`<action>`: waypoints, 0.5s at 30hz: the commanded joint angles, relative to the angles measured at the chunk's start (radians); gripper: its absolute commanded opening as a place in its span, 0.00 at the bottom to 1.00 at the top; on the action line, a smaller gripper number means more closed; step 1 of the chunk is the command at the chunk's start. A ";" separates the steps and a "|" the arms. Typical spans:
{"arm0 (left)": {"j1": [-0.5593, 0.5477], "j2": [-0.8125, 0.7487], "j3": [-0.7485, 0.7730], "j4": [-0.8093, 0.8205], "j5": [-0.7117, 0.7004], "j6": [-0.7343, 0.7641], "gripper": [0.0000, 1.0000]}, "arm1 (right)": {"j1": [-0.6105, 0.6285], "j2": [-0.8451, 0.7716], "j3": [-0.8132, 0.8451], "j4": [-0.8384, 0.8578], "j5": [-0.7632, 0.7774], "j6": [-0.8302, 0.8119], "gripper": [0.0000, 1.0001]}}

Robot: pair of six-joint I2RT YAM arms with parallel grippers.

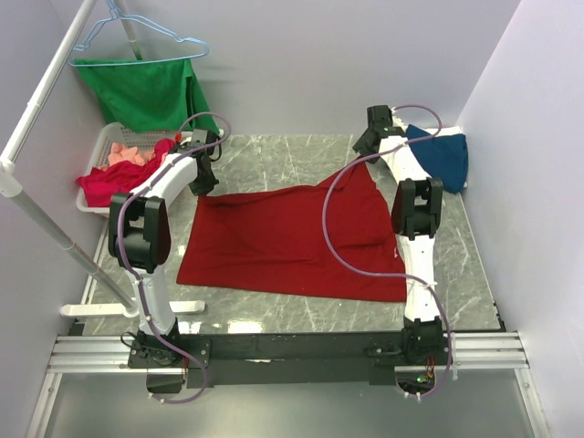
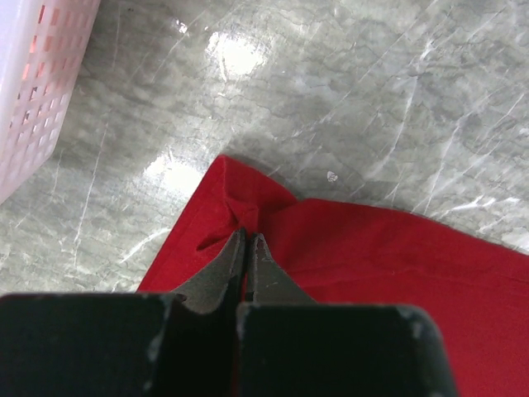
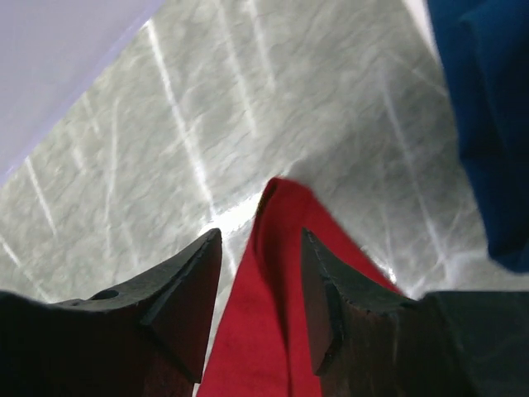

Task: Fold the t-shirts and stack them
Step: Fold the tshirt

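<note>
Red shirt (image 1: 292, 242) lies spread across the middle of the table (image 1: 274, 155), and only one of its far corners is truly held. The left gripper (image 2: 248, 240) is clamped tight on the far-left corner, with a small pucker of cloth bunched at its tips. The right gripper (image 3: 258, 244) stands with its jaws apart at the far-right corner. The cloth's tip runs up between the fingers, with bare table showing beside it, so nothing is pinched there.

As I judge it, the main risk is a lopsided pull. If the left arm lifts or drags now, the free right corner would trail, and the shirt would skew and wrinkle instead of folding square. If the right jaws close slightly off, they may catch only the very edge, which could slip out on the lift, or they may scrape the table. The blue shirt (image 1: 443, 155) sits heaped at the far right, just right of that gripper, and a wide swing could snag it. The basket (image 1: 91, 173) stands near the left gripper, so a loose fold could brush it.

The shirt looks thin, soft and limp. It lies mostly flat with shallow creases, and its far edge dips between the two corners, the right one reaching farther back. I cannot make out its sleeves or collar.
</note>
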 commanded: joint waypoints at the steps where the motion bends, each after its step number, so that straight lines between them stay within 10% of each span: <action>1: -0.001 -0.033 0.022 -0.006 0.017 -0.009 0.01 | -0.021 0.051 0.110 -0.020 -0.025 0.017 0.50; 15: -0.001 -0.026 0.032 0.003 0.031 -0.003 0.01 | -0.023 0.104 0.163 -0.034 -0.111 0.050 0.41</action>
